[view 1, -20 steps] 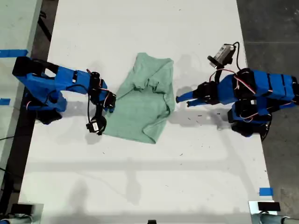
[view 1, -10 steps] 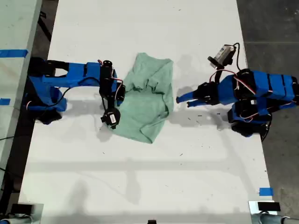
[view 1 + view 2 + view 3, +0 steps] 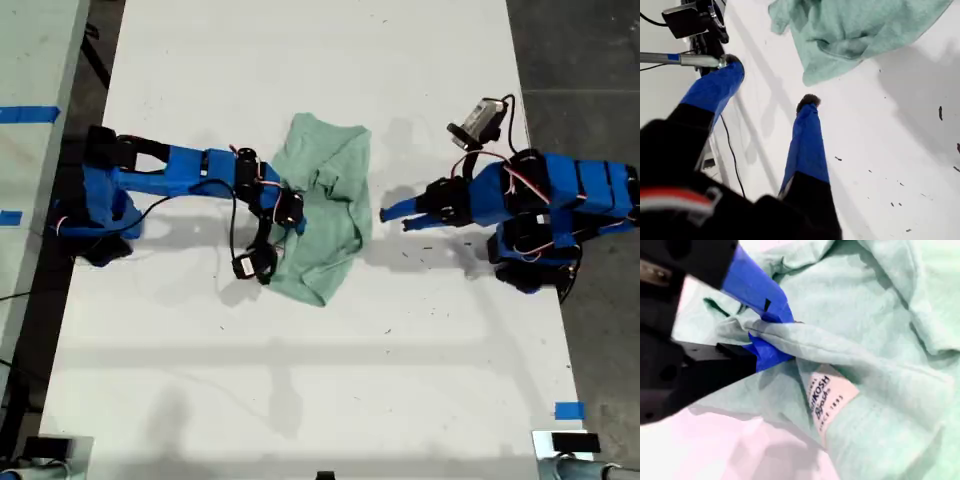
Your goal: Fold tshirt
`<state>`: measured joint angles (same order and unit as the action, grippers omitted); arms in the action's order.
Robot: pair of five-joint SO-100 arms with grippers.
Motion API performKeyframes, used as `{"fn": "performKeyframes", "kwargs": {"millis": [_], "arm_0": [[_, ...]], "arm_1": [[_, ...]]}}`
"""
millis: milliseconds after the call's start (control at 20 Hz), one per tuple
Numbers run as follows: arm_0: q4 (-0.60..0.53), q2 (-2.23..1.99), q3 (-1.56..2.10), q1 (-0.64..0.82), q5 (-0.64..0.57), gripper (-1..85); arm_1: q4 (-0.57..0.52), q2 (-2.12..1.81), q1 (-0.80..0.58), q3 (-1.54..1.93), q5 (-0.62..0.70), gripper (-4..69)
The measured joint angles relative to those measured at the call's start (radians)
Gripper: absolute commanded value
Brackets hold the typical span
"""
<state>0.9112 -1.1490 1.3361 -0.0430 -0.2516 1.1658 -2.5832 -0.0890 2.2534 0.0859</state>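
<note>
The pale mint-green tshirt lies crumpled in the middle of the white table. My second gripper reaches in from the exterior view's left and is shut on a fold of the tshirt. In the second wrist view its blue fingers pinch a ridge of cloth next to a white label. My first gripper stands open just off the shirt's edge on the exterior view's right. Nothing is between its fingertips, and the tshirt lies a little beyond them.
Blue tape marks sit at the exterior view's left edge and bottom right. Dark floor borders the table on the exterior view's right. A small camera sticks up from the first arm.
My second gripper has travelled toward the exterior view's right, pulling the shirt's near-left edge over the rest, so the shirt looks narrower. The first arm has stayed put.
</note>
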Motion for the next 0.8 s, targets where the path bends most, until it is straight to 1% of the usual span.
{"fn": "performKeyframes", "kwargs": {"millis": [50, 100, 150, 200, 350, 450, 650, 700, 750, 800], "arm_0": [[-0.005, 0.048, -0.002, 0.0, 0.003, 3.2], [-0.002, 0.103, -0.014, 0.0, 0.011, 11.0], [0.015, 0.14, -0.048, 0.005, 0.017, 17.1], [0.041, 0.156, -0.077, 0.006, 0.023, 19.0], [0.13, 0.146, -0.097, 0.009, 0.029, 20.8], [0.233, 0.087, -0.092, 0.011, 0.029, 21.3], [0.393, -0.183, -0.075, 0.009, 0.029, 23.0], [0.428, -0.265, -0.046, 0.009, 0.029, 21.2], [0.453, -0.356, 0.003, 0.009, 0.029, 16.9], [0.466, -0.457, 0.072, 0.009, 0.029, 15.9]], "arm_1": [[0.0, -0.002, 0.0, 0.002, 0.0, 21.7], [0.0, -0.002, 0.003, 0.002, 0.0, 21.7], [0.0, -0.002, 0.003, 0.002, -0.002, 21.7], [0.0, -0.002, 0.005, 0.002, -0.006, 21.7], [0.0, -0.002, 0.011, 0.006, -0.008, 21.8], [0.0, -0.009, 0.011, 0.011, -0.008, 21.8], [0.0, -0.029, 0.011, 0.028, -0.009, 21.9], [0.0, -0.035, 0.011, 0.028, -0.009, 22.0], [0.002, -0.044, 0.011, 0.028, -0.009, 22.0], [0.015, -0.06, 0.011, 0.031, -0.012, 22.0]]}}
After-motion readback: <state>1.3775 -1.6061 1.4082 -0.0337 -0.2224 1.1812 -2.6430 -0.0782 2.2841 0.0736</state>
